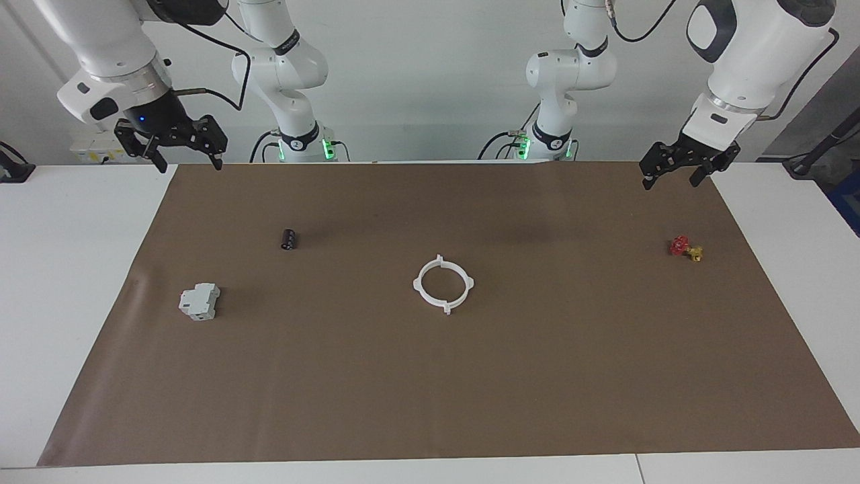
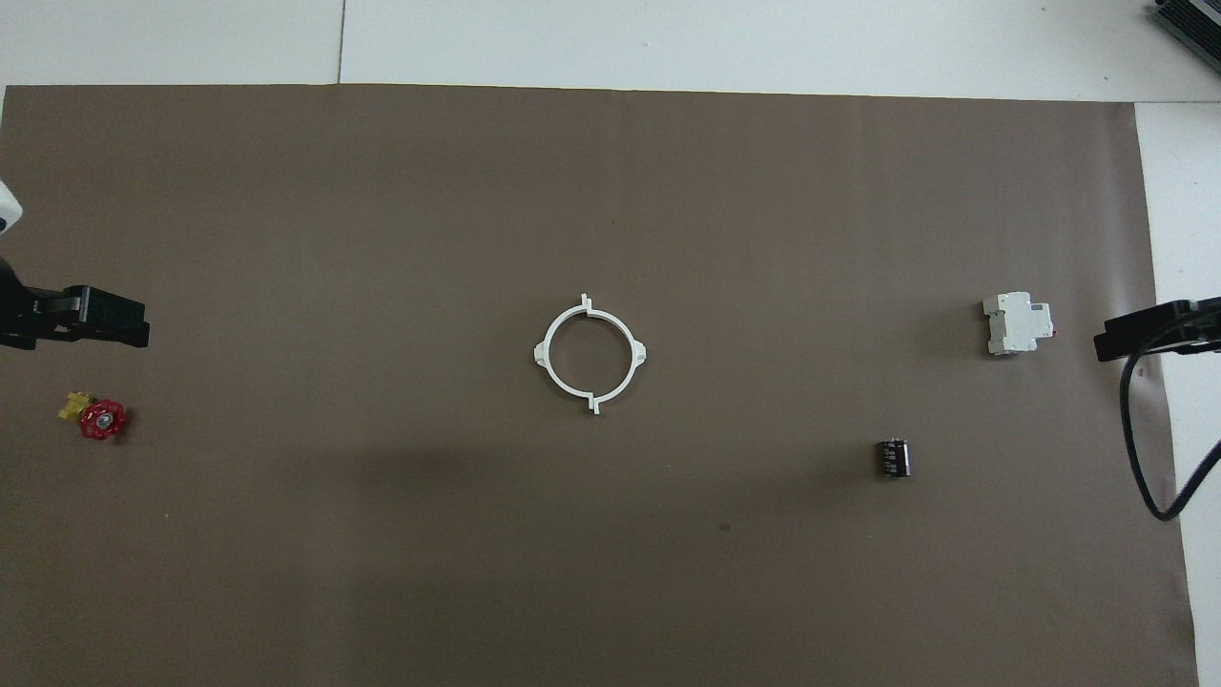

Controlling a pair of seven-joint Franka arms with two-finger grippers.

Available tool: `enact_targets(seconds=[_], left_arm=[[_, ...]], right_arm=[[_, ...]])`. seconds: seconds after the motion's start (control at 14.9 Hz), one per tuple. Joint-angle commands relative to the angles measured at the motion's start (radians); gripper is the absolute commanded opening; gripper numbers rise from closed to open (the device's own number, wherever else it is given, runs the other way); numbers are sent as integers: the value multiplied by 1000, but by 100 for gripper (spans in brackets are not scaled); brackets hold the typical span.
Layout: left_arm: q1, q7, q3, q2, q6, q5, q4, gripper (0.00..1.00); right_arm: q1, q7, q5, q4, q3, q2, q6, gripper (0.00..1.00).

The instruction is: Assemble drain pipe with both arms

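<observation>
Operator: Ring (image 1: 446, 308) location?

Technician: Flat on mat (image 1: 537, 376), at centre, about midway between both arms' ends. Two half arcs set end to end, closing one circle. Tabs meeting at two seams, one nearer to robots, one farther. Slightly stepped at each seam; cannot tell whether latched or merely butted.

Operator: Reason for centre placement?

Technician: Probably equal reach for both arms, with one arc per gripper and clear room on all sides for approach.

Operator: Left gripper (image 1: 672, 180) state?

Technician: Raised over middle of mat edge at left arm's end. Fingers spread apart, holding nothing. Well apart from ring.

Operator: Right gripper (image 1: 188, 161)?

Technician: Same posture over middle of mat edge at right arm's end. Fingers spread, empty. Likely parked wide to keep workspace unobstructed and ready for a grasp.

Operator: Other items?

Technician: Valve (image 1: 685, 248) toward left arm's end. Block (image 1: 199, 302) and cylinder (image 1: 289, 238) toward right arm's end, cylinder nearer to robots than block. All well apart from ring; no interference expected.

Operator: Next step requirement?

Technician: Judged: descend on opposite arcs, grip thin rims squarely, press seams together. Risk: thin plastic slipping or tilting under uneven pinch.
</observation>
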Motion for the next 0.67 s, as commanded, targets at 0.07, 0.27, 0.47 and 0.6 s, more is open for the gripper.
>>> enact_targets(seconds=[0.07,0.27,0.47,0.6], left_arm=[[-3,-4,5,-7,24,-9,6,100],[-3,-3,8,-9,33,-10,6,100],[-3,-4,7,-9,33,-10,4,100],[-5,-3,5,-9,33,-10,4,100]], right_arm=[[-12,8,8,-21,7,-15,20,100],[-12,8,8,-21,7,-15,20,100],[-12,6,8,-20,7,-15,20,100],[-12,6,8,-21,7,-15,20,100]])
